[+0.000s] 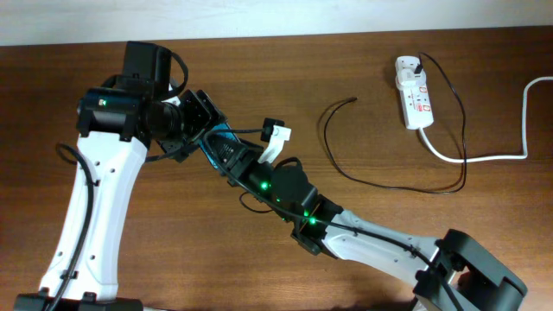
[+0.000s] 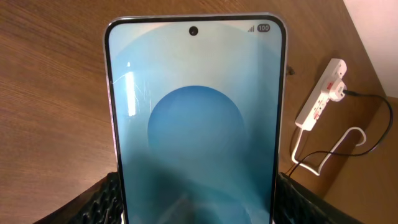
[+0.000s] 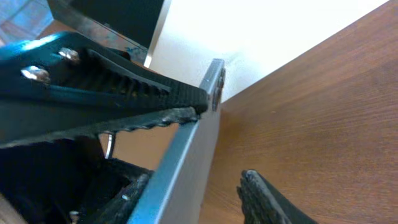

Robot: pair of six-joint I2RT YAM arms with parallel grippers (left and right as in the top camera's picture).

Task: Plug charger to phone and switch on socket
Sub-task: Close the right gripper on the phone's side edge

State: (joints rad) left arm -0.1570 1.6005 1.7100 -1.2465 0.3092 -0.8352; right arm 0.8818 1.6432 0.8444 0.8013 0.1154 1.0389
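1. The left pincer [image 2: 199,194] is closed on the phone [image 2: 196,118], one finger on each long side. It holds the phone off the table [image 1: 285,60] near the middle, with the screen facing the wrist camera.
2. The right pincer [image 3: 222,143] stands open astride the phone's far end. Both fingers are clear of the phone's edges.
3. The port end is between the right's open fingers, so the phone likely needs a handover or a turn. The right should close squarely on the sides before the left lets go.
4. The charger [image 1: 333,160] lies unheld, well apart to the right, with its tip [image 1: 352,100] free. Its other end runs to the socket [image 1: 416,97].
5. The phone is slim with a silver rim. Its lit blue screen shows a darker disc, a camera hole and "100".
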